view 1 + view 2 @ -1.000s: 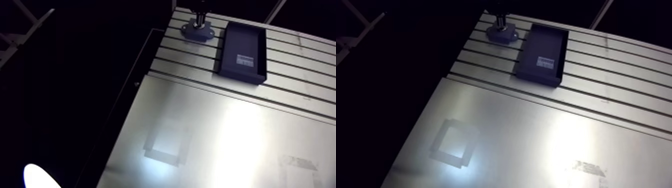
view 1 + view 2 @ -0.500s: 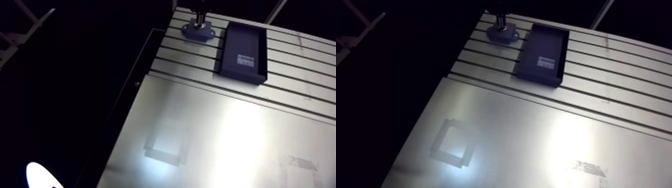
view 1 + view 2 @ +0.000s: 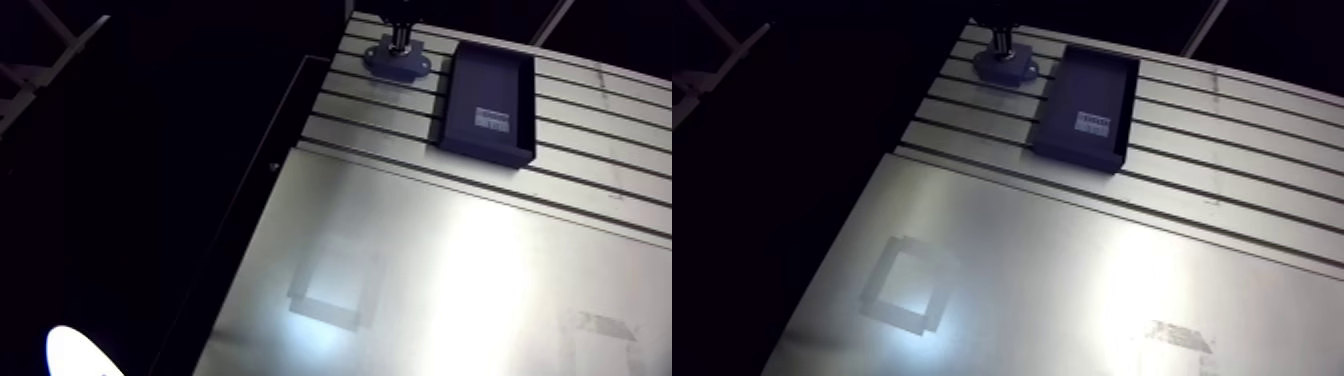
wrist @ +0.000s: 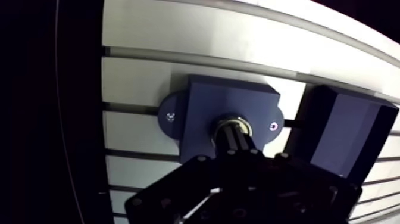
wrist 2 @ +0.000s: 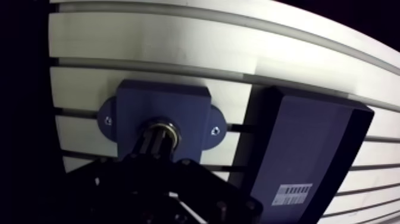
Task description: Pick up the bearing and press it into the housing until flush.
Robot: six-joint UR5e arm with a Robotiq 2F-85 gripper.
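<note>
You'll see almost nothing has moved since the earlier frames: the gripper [image 4: 234,137] still stands on the blue housing [image 4: 199,110]. Its fingers are closed together, tips down on the bearing [image 4: 243,124], a metal ring sitting in the housing's centre hole. A dark tray [image 5: 309,149] lies on the table [image 4: 178,36] at the housing's three o'clock.

Arm far, wrist close — sharing housing [image 3: 395,66].
</note>
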